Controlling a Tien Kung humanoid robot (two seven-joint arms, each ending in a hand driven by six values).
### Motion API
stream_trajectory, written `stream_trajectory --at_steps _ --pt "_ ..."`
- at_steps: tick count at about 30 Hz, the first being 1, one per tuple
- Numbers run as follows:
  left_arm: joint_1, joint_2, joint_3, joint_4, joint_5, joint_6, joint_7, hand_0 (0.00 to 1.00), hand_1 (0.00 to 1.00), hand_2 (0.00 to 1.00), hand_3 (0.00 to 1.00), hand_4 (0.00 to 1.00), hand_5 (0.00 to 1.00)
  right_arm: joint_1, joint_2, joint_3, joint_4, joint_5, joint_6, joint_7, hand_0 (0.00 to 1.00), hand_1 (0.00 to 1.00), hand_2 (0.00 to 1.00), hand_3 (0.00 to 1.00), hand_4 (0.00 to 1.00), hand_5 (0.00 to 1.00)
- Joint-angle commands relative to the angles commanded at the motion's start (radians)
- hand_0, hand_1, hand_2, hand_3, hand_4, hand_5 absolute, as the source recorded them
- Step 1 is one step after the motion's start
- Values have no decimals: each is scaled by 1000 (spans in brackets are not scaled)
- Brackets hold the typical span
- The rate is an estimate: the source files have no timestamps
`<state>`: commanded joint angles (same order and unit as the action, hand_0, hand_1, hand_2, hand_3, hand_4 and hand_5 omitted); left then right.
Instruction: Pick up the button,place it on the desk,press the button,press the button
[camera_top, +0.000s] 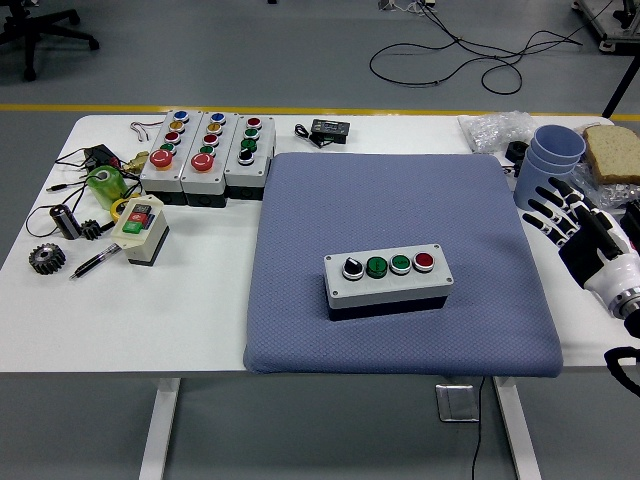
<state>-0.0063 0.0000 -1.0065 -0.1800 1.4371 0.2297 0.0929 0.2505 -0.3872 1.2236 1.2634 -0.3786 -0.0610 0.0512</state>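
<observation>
A grey button box (388, 279) lies on the blue mat (400, 200) near its front middle. Its top carries a black knob, two green buttons and a red button in a row. My right hand (562, 212) hovers over the table's right edge, well to the right of the box and apart from it. Its fingers (545, 211) are spread and hold nothing. My left arm does not show.
Three more button boxes (206, 156) stand side by side at the back left. A small two-button switch box (139, 229), a pen, gears and a green tape roll (103, 185) lie at the left. Stacked blue cups (553, 155) and a slice of bread (612, 153) sit at the back right.
</observation>
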Motion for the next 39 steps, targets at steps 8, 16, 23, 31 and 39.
stream_trajectory --at_steps 8,16,23,31,39 --pt "3 0 -13 0 21 -1 3 605 642 691 563 422 764 -4 -4 48 5 -10 15 -29 687 640 663 641 712 335" --pt "7 0 -23 0 39 -3 6 605 642 690 563 419 768 -9 -1 50 4 -13 2 -44 675 626 650 630 710 331" --pt "6 0 -16 0 30 -1 4 605 642 690 564 419 769 -10 2 51 3 -13 -3 -48 672 619 645 628 708 329" --pt "-1 0 -11 0 17 1 3 605 642 690 563 418 769 -5 5 53 1 -7 -19 -50 664 616 637 621 707 325" --pt "-2 0 -2 0 6 3 2 605 642 690 562 417 768 -6 5 54 0 1 -21 -50 660 611 635 619 699 319"
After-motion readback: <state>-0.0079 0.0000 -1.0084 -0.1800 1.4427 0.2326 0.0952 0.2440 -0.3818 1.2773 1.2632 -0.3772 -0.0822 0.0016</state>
